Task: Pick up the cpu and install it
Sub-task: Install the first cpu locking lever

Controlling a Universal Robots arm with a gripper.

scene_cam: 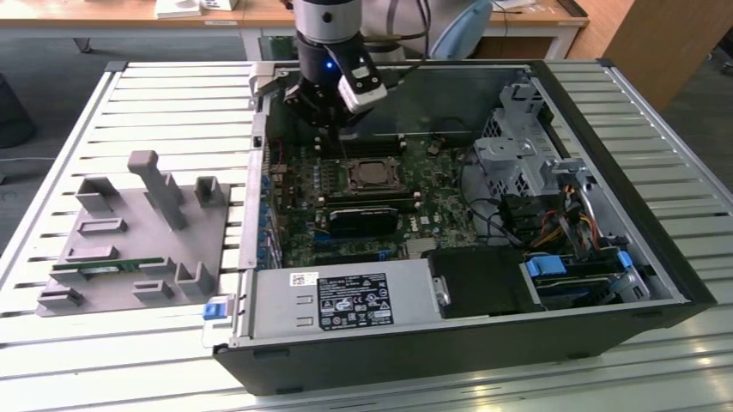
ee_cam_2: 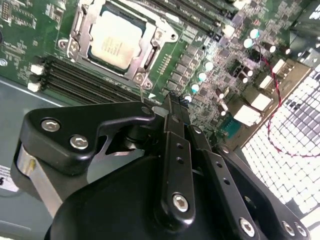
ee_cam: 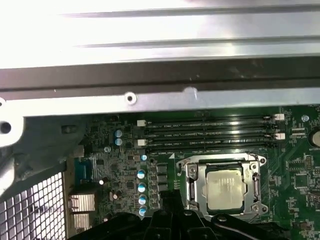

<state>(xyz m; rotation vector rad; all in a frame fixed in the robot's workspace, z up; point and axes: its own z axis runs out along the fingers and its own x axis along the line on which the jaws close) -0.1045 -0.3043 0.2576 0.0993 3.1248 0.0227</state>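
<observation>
Pincer (ee_cam_2: 172, 107) pressed together, empty, lower frame; cpu (ee_cam_2: 116, 39) already seated in socket (ee_cam_2: 80, 25), upper left; retention frame apparently latched.

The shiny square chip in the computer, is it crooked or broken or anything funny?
Nothing stands out. The cpu lies flat and square inside its socket frame on the motherboard, edges lined up with the frame, with no visible damage. The gripper is above the board beside the socket, holding nothing.

The hand (ee_cam_2: 172, 107) hides the motherboard (ee_cam_2: 210, 55) beneath it.
</observation>
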